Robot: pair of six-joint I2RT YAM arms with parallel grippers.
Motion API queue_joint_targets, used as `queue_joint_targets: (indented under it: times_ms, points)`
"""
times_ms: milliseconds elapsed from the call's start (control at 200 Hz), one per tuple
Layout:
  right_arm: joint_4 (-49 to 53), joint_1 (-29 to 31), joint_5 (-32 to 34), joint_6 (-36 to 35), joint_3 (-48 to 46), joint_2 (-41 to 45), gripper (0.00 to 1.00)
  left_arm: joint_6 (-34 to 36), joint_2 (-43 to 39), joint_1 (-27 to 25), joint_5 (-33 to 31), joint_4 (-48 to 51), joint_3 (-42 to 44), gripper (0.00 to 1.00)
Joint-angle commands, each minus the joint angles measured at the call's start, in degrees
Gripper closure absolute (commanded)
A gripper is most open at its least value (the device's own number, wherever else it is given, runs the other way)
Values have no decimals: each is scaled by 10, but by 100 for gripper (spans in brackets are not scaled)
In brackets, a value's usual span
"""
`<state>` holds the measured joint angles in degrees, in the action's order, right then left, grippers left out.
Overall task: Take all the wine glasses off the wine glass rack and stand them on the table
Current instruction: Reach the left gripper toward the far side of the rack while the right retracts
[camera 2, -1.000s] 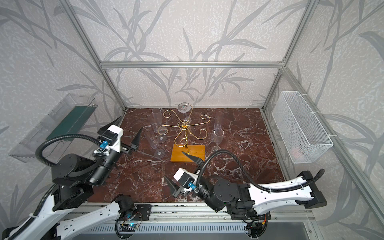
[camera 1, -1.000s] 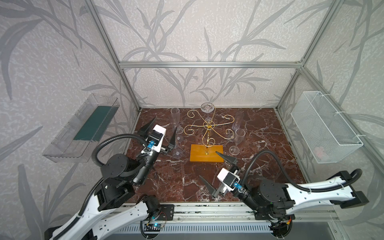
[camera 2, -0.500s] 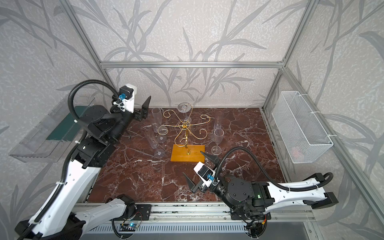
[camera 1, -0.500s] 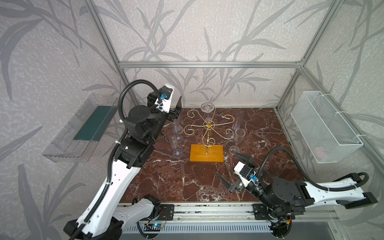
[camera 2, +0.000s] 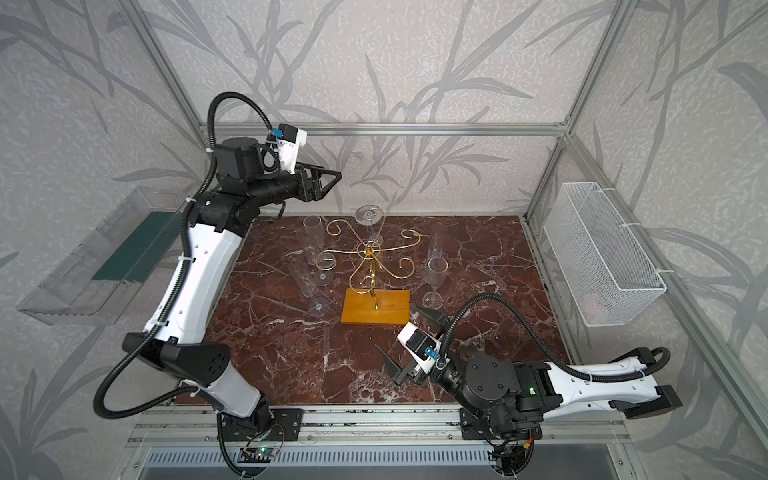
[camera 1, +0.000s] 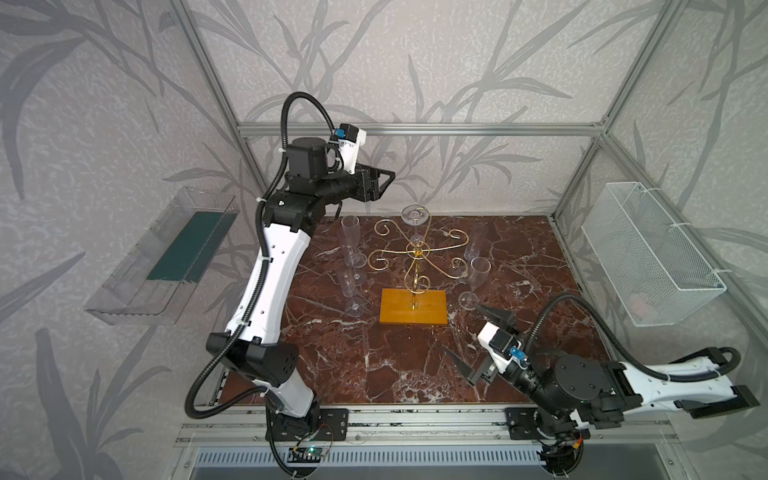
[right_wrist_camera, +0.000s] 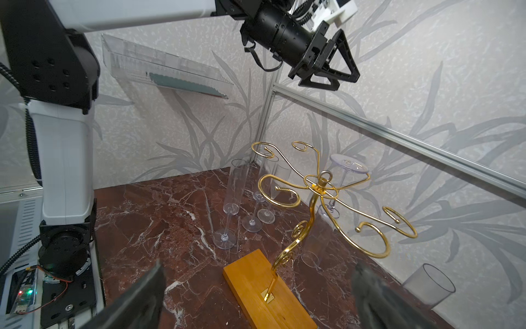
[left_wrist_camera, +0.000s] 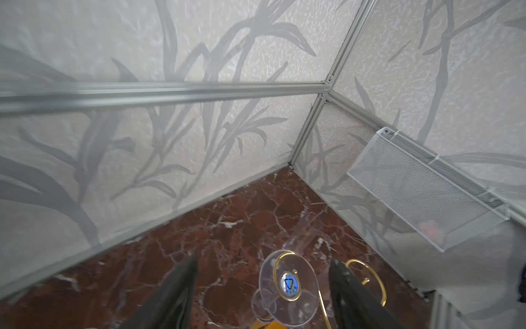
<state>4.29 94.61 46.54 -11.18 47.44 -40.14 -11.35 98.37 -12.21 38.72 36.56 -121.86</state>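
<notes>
Hovering high over the back of the red-brown marble tabletop [camera 1: 353,365], my left pincer [camera 1: 390,180] has its two black fingers [left_wrist_camera: 176,293] apart, with nothing between them. Below it and slightly ahead hangs the clear wine glass [left_wrist_camera: 287,287], upside down. Its round foot is uppermost and rests on one curled arm of the thin gold wire rack [camera 1: 417,251], with the stem dropping through the scroll. My fingertips do not touch that foot. Seen from my right wrist, the left pincer stands well above the glass [right_wrist_camera: 349,167].

The rack's post rises from a rectangular orange-yellow wooden base [camera 1: 413,307], lower still and further from the left pincer than the glass.

My right pincer [camera 1: 462,328] sits low near the marble, its jaws spread wide and empty, with the wooden base just ahead of it.

Tall clear flutes [camera 1: 349,237] stand upright on the marble on both sides of the rack, some beneath my left pincer and others [camera 1: 478,272] ahead of my right one.
</notes>
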Motion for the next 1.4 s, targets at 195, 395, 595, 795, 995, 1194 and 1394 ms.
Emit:
queue_joint_targets:
  times_ms: [195, 395, 595, 795, 995, 1194, 1394]
  points:
    - [156, -79, -37, 100, 82, -48, 1, -51, 106, 3, 109, 121, -87, 37]
    - [168, -205, -151, 96, 133, -88, 1, -32, 119, 3, 130, 136, -83, 37]
    - [160, -294, -270, 79, 197, -107, 1, -30, 129, 3, 155, 135, -83, 37]
    - [197, -355, -374, 92, 256, -115, 1, -31, 148, -1, 168, 136, -85, 38]
    - [215, -384, -385, 95, 274, -111, 1, -8, 161, -13, 186, 152, -90, 40]
    - [213, -393, -393, 97, 264, -101, 1, 1, 166, -23, 193, 159, -96, 44]
    - [213, -394, -386, 104, 255, -93, 1, 13, 169, -31, 191, 166, -96, 53]
